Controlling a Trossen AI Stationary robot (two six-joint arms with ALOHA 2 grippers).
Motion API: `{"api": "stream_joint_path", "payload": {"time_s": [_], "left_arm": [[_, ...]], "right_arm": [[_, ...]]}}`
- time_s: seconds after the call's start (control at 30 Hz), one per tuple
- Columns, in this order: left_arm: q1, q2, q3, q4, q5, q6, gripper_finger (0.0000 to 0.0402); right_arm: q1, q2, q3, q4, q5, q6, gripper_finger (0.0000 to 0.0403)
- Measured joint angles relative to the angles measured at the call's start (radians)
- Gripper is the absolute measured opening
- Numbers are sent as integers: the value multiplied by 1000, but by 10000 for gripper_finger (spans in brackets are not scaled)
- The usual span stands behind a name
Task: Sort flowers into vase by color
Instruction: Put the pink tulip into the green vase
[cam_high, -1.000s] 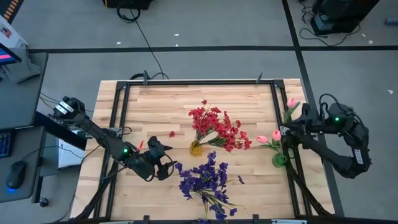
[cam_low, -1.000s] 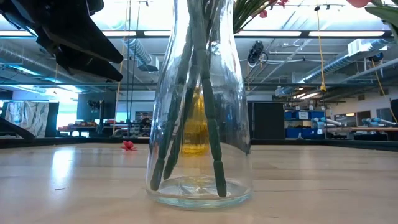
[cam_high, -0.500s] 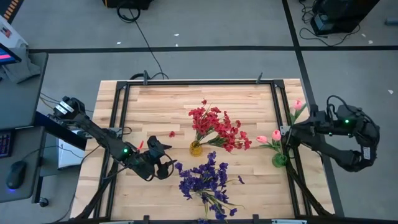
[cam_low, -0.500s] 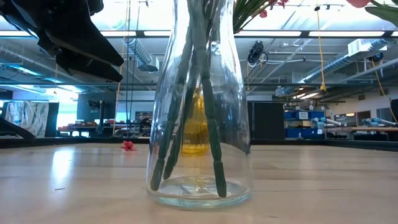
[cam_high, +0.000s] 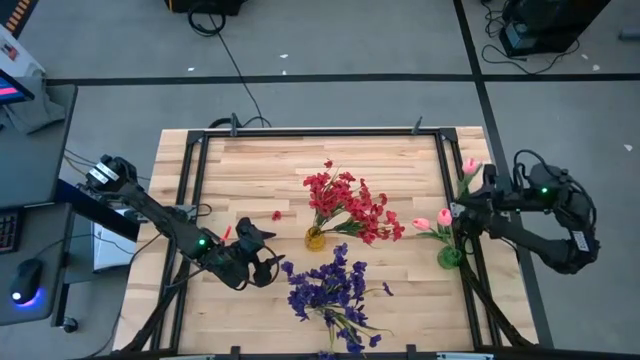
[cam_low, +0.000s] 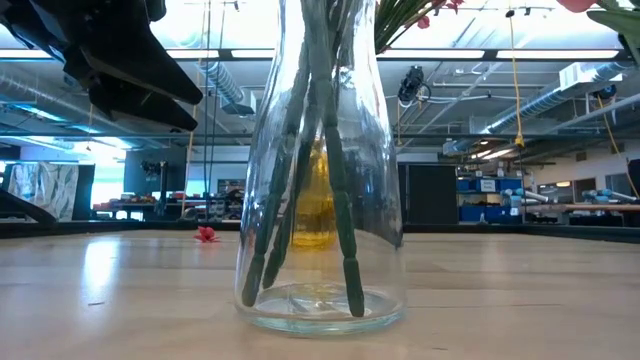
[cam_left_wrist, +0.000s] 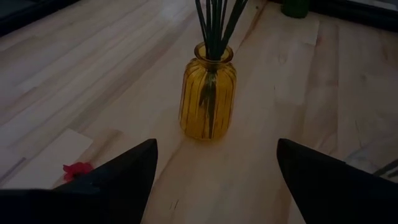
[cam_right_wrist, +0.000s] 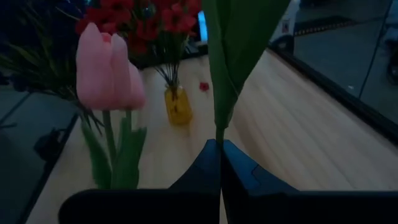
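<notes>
Table (cam_high: 240, 165) was pale wood planking with a dark metal frame round its edge. Three vases stood on it. A ribbed amber glass vase (cam_high: 315, 238) at centre held the red flowers (cam_high: 350, 205); the left wrist view showed its rounded belly, narrow neck and thin green stems inside. A clear glass vase (cam_low: 320, 200), tapering to the neck with a thick base, held the purple flowers (cam_high: 328, 285) near the front edge; only the low view showed its glass and the dark stems resting on its bottom. A green vase (cam_high: 449, 257) by the right edge held pink tulips (cam_high: 432, 223). One loose red bloom (cam_high: 276, 215) lay on the bare wood left of the amber vase.

Right tool (cam_high: 462, 205) was over the right edge of the table, closed on a pink tulip (cam_high: 469, 165) with a broad green leaf. The right wrist view showed the fingers pinched together on the stem below the leaf, with the smooth pink bud (cam_right_wrist: 107, 62) beside it; the high view showed the held tulip's whole bud and leaf.

Left tool (cam_high: 258, 248) was low over the table, left of the purple flowers, open and holding nothing. Its wrist view showed the two dark fingers (cam_left_wrist: 124, 171) spread wide, facing the amber vase.
</notes>
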Motion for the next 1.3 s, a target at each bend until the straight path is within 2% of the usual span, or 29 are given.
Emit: {"api": "stream_joint_path", "payload": {"time_s": [0.23,0.33,0.5,0.7,0.9,1.07,1.2,1.3], "left_arm": [[0,0,0,1,-2,5,335],[0,0,0,1,-2,5,335],[0,0,0,-3,-2,13,335],[0,0,0,1,-3,7,335],[0,0,0,3,-3,9,335],[0,0,0,1,-3,8,335],[0,0,0,1,-3,8,335],[0,0,0,0,-12,8,335]], "right_arm": [[0,0,-109,82,-29,44,7],[0,0,-92,79,-33,55,7],[0,0,-67,-36,-27,48,7],[0,0,-64,4,-55,46,7],[0,0,12,-109,-55,42,7],[15,0,119,-153,21,63,7],[39,0,141,-163,-16,180,7],[30,0,141,-228,-38,189,7]]}}
